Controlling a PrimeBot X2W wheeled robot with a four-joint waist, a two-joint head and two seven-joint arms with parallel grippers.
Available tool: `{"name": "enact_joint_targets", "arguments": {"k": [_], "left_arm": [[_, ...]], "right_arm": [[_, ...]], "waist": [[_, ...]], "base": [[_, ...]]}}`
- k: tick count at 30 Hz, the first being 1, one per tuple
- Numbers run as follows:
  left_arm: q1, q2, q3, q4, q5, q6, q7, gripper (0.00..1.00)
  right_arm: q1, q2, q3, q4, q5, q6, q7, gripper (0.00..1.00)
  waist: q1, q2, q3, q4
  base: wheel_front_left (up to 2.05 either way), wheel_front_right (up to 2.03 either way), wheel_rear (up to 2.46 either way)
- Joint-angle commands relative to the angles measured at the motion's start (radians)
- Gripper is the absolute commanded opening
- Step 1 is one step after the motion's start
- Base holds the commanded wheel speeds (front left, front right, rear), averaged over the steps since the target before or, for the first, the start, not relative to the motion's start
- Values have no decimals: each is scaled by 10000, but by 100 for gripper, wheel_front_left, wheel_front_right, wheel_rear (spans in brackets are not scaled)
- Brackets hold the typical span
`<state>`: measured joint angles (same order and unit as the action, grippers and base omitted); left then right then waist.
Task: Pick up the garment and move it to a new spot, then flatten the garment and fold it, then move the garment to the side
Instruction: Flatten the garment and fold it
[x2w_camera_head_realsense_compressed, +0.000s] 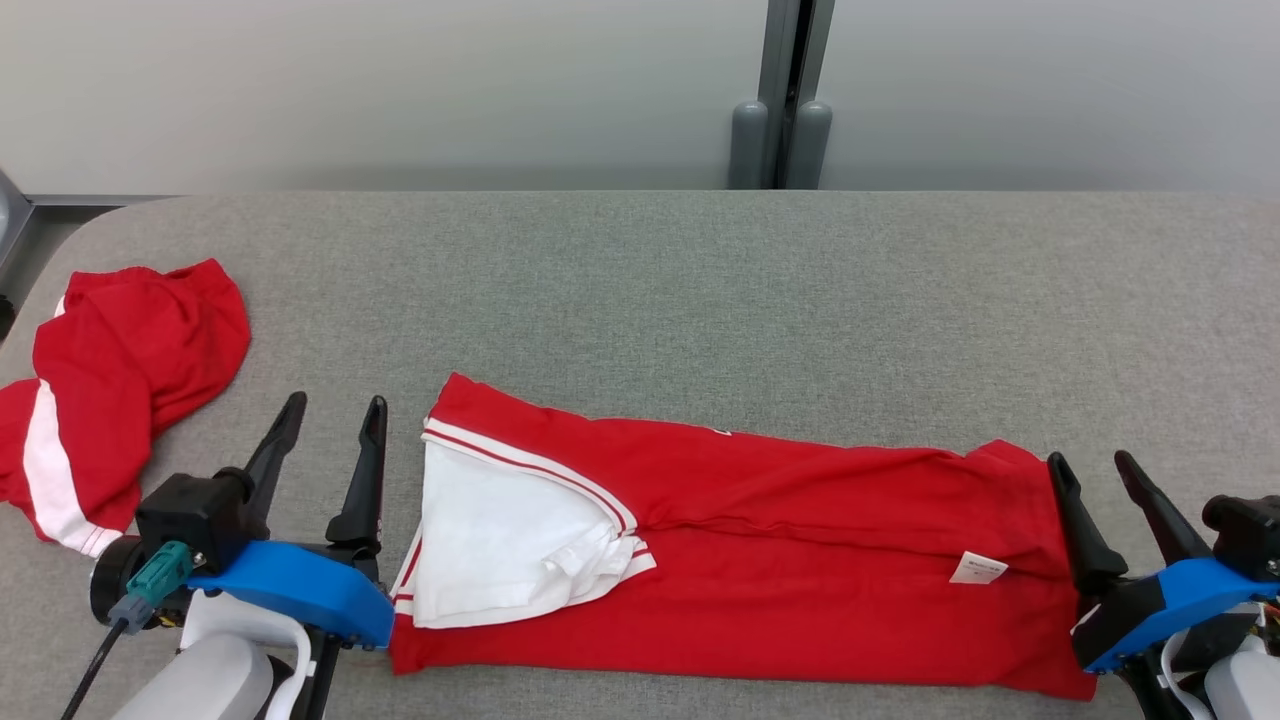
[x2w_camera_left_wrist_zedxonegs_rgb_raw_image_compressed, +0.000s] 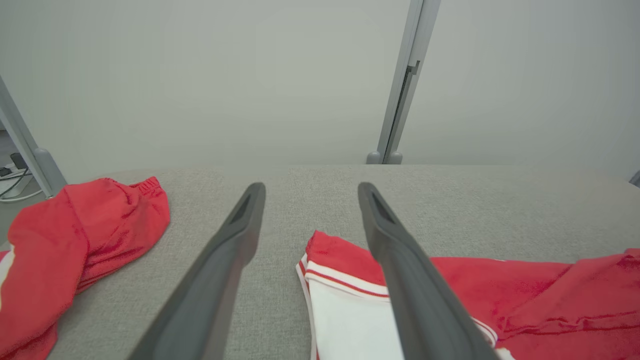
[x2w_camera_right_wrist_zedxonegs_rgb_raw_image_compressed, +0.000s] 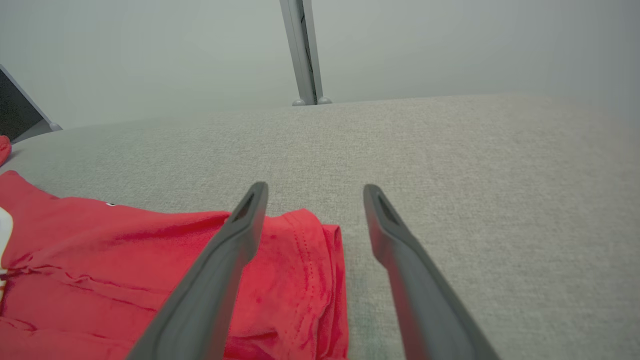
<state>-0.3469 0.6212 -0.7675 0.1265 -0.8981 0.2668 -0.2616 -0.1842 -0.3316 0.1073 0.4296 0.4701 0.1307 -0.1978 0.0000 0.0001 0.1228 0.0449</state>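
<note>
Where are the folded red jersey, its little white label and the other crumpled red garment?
folded red jersey (x2w_camera_head_realsense_compressed: 800, 600), head view, lower red panel.
white label (x2w_camera_head_realsense_compressed: 978, 568), head view, the label's middle.
crumpled red garment (x2w_camera_head_realsense_compressed: 130, 370), head view, its upper red bulge.
</note>
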Motion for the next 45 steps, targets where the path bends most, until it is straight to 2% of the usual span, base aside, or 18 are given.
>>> {"name": "enact_joint_targets", "arguments": {"k": [1, 6, 12, 18, 25, 26, 28, 30, 31, 36, 45], "left_arm": [[379, -222, 539, -142, 490, 88, -43, 100], [1285, -996, 2240, -560, 2019, 0, -45, 100], [2146, -2013, 3988, -786, 3658, -419, -45, 100], [2759, -3071, 5531, -868, 4940, -985, -45, 100], [3270, -4046, 6831, -698, 6188, -1660, -46, 100], [3312, -4148, 6935, -670, 6380, -1749, -44, 100], [3387, -4336, 7144, -594, 6688, -1920, -45, 100], [3408, -4503, 7319, -536, 6970, -2071, -45, 100], [3433, -4576, 7410, -479, 7096, -2144, -45, 100], [3480, -4901, 7801, -364, 7542, -2412, -45, 100], [3510, -5215, 8259, -242, 8007, -2842, -45, 100]], "right_arm": [[104, 141, -111, 93, -120, 1, 162, 100], [224, 474, -494, 465, -328, 1, 612, 100], [336, 758, -755, 829, -473, 1, 947, 100], [471, 1040, -732, 1189, -511, 1, 1171, 100], [590, 1333, -628, 1688, -430, 1, 1323, 100], [612, 1363, -587, 1753, -399, 1, 1384, 93], [637, 1419, -520, 1921, -337, 1, 1499, 46], [620, 1472, -446, 2031, -266, 2, 1617, 27], [600, 1475, -422, 2059, -244, 4, 1614, 0], [390, 1263, -573, 1984, -71, -2, 1335, 0], [109, 156, -1963, 1728, -39, -5, 1010, 0]], "waist": [[0, -1, -8, 44], [0, -1, -12, 138], [0, -1, 97, 134], [0, -1, 190, 96], [0, -1, 169, 110], [0, -1, 165, 113], [0, -1, 160, 120], [0, -1, 155, 119], [0, -1, 150, 116], [0, -1, 104, 65], [0, -1, 56, -105]], "base": [[0, 0, 0], [0, 0, 0], [0, 0, 0], [0, 0, 0], [0, 0, 0], [0, 0, 0], [0, 0, 0], [0, 0, 0], [0, 0, 0], [0, 0, 0], [0, 0, 0]]}}
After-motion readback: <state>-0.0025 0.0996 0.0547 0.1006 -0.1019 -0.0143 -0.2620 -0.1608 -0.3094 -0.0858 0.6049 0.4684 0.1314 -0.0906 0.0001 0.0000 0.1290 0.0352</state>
